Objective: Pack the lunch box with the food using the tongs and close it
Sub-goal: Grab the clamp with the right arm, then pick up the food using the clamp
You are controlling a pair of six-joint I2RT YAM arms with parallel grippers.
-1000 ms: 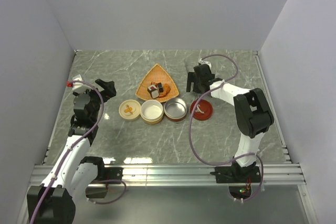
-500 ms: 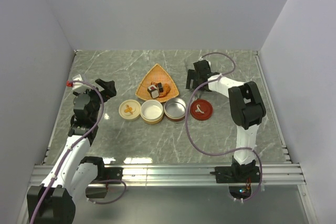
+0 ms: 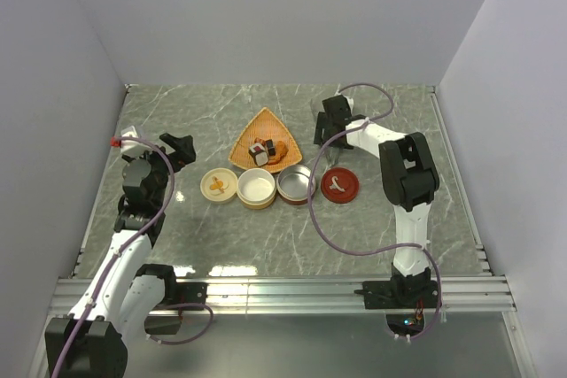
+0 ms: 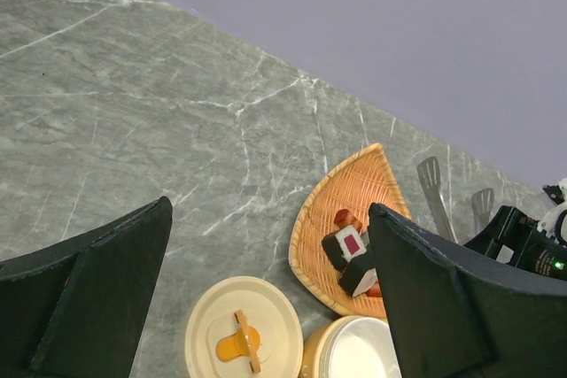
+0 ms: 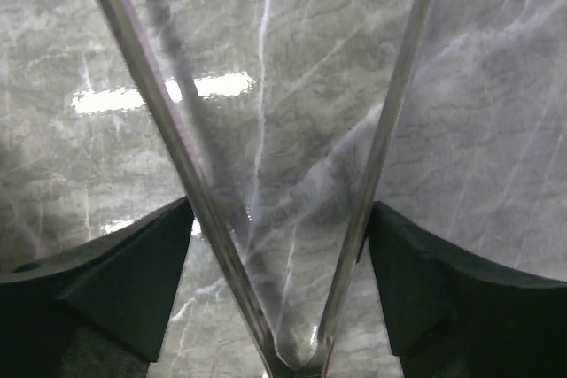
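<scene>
I have the right gripper (image 5: pixel 279 219) down over the tongs (image 5: pixel 168 130), which lie on the stone table (image 3: pixel 177 112) just beside the far right edge of the woven tray (image 3: pixel 264 114). The tongs are spread in a wide V and pinch nothing. My fingers (image 5: pixel 124 263) sit against the outside of both arms near the joined end, and I cannot tell whether they grip firmly yet.

My worry is an uneven squeeze: one finger biting first could skid the smooth metal across the table or twist it out. Gripping this close to the joint may also leave the tips hard to close.

The food (image 3: pixel 264 150) sits piled on the tray. A careless lift could nudge the tray or the red lid (image 3: pixel 339 185) nearby. The open cream box (image 3: pixel 256 188) and silver box (image 3: pixel 296 183) wait in front of the tray, with the cream lid (image 3: pixel 217 185) beside them. The left gripper (image 4: pixel 266 219) hangs wide apart, well clear.
</scene>
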